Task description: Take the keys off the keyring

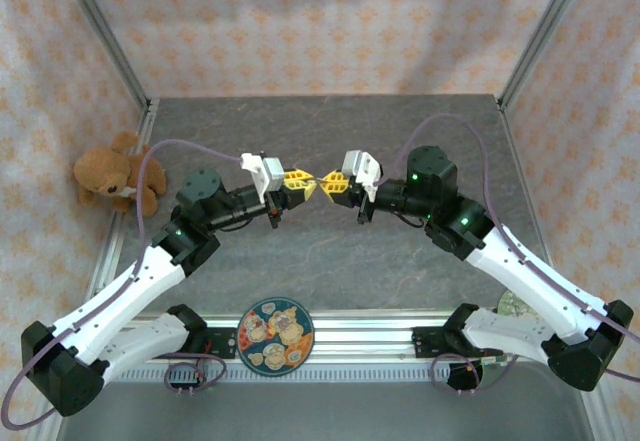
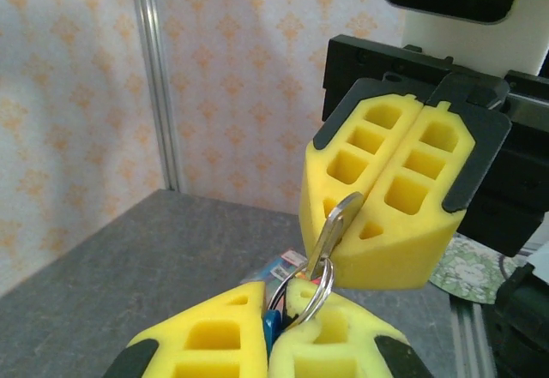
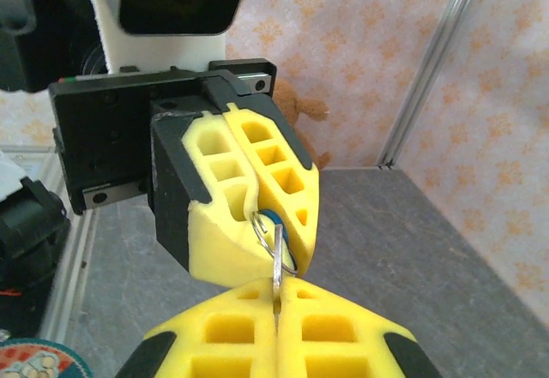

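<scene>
Table (image 1: 330, 261): grey stone-look top inside a metal frame, with pale orange-patterned walls (image 1: 330, 21) on three sides.
Left claw (image 1: 297, 180): raised above the middle of the table, tip pointing toward the right claw. Its yellow fingers (image 2: 206, 339) are pressed together on the keyring.
Right claw (image 1: 336, 183): faces the left one tip to tip, very close to it. Its yellow fingers (image 3: 343, 339) are closed tight on the key.
Keyring (image 2: 316, 297): a thin metal ring with a blue piece tucked between the left claw's fingers. The ring loops out past the tip.
Key (image 2: 334, 224): pale metal, running from the ring into the seam of the right claw. One end is threaded on the ring, so key and keyring are joined.
Where they are: key and keyring hang in the air over the table's middle, bridging the two claws and touching no surface.
Teddy bear (image 1: 115, 176): brown, at the table's left edge against the wall.
Plate (image 1: 276, 334): round, with a cartoon print, at the near edge between the two arm bases.
</scene>
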